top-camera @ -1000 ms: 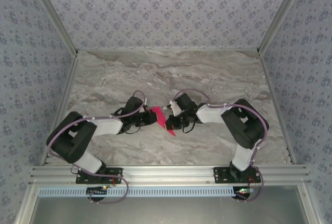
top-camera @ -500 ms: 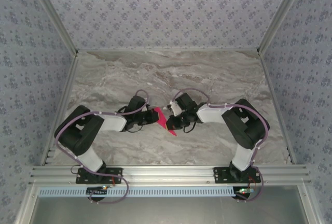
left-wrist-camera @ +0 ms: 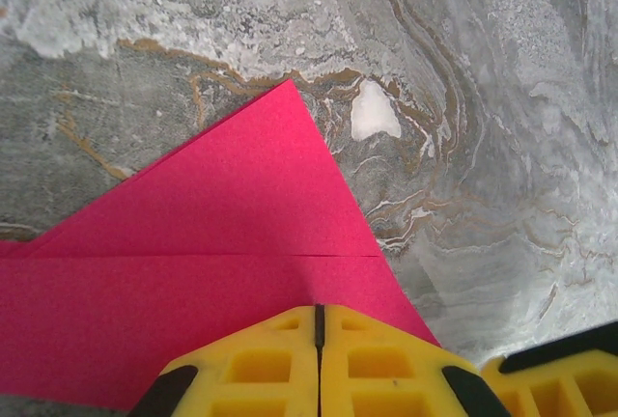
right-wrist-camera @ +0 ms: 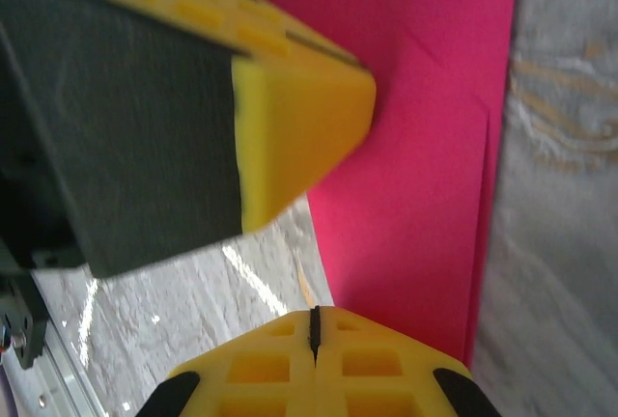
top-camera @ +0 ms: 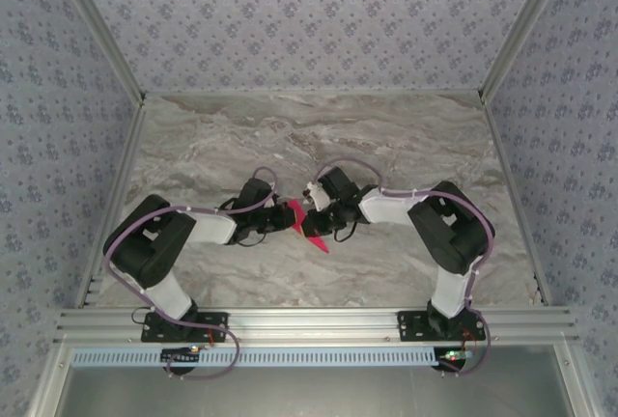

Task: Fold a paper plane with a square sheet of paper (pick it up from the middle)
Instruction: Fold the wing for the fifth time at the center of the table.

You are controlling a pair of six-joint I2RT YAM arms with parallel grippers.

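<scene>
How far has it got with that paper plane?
Late stage. Done: the pink paper is no longer a flat square; it has a folded flap and a crease. In hand: the left gripper and right gripper, both shut, sit on it, apparently pressing folds. Left: finishing the last folds and the wings.

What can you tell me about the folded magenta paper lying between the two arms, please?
The thin, bright magenta sheet of paper is plain and matte. It is partly folded: a triangular flap ends in a sharp corner, a straight crease crosses it, and doubled edges show along one side. It lies on the grey marbled tabletop between the arms. The shut left tool and shut right tool both meet it, apparently pressing down.
</scene>
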